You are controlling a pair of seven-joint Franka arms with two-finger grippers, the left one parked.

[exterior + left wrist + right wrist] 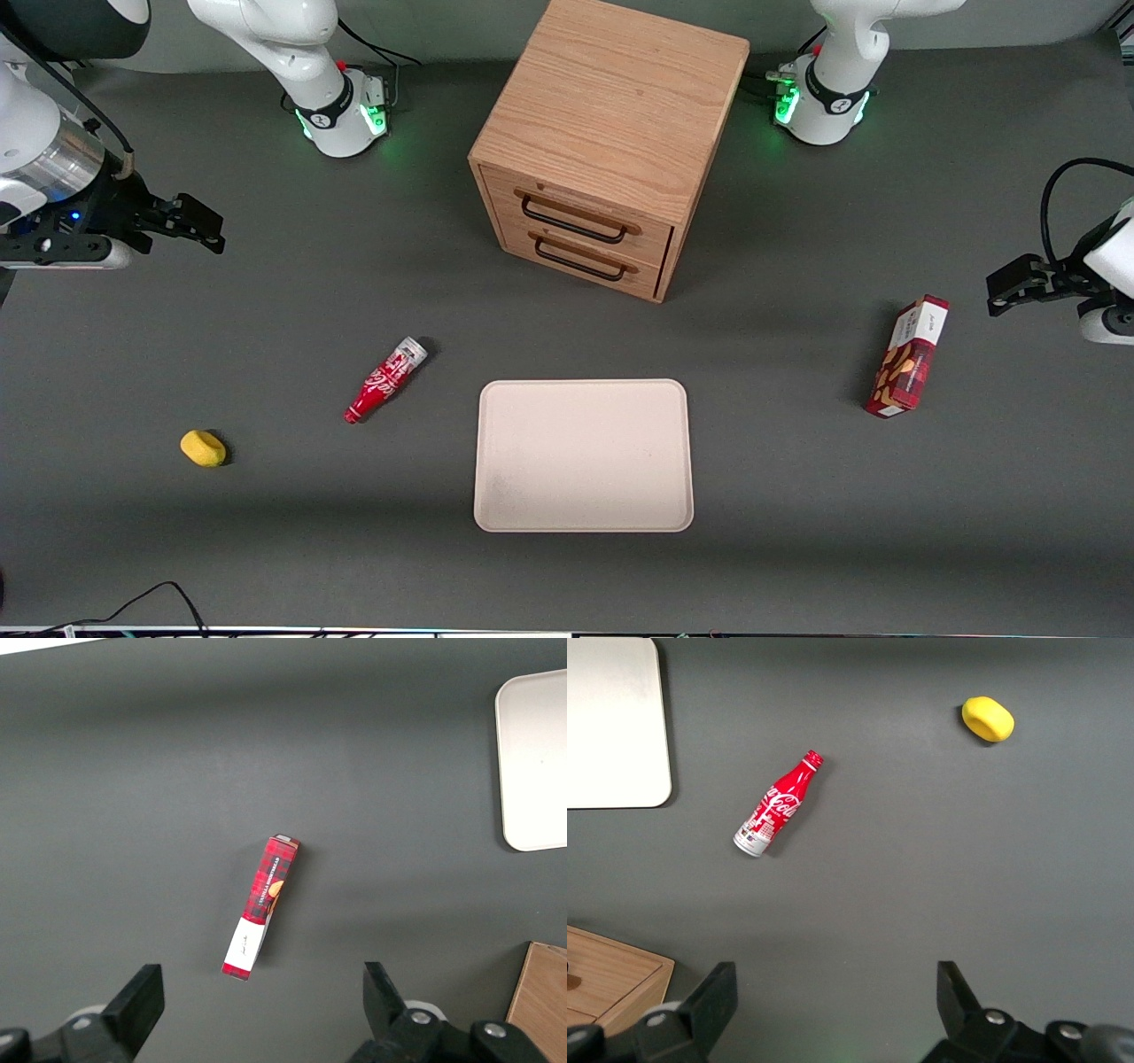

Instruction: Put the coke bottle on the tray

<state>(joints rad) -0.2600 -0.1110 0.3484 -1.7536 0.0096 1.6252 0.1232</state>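
The coke bottle (385, 380) lies on its side on the dark table, a small red contour bottle with white script, beside the tray toward the working arm's end. It also shows in the right wrist view (777, 804). The tray (584, 455) is a flat pale beige-pink rectangle near the front camera, with nothing on it; one corner of it shows in the right wrist view (611, 726). My right gripper (199, 227) hangs high above the table at the working arm's end, farther from the camera than the bottle. It is open and empty, its fingers (713, 997) wide apart.
A wooden drawer cabinet (602, 142) with two drawers stands farther from the camera than the tray. A small yellow object (203, 447) lies near the working arm's end, nearer the camera than the bottle. A red snack box (907, 356) lies toward the parked arm's end.
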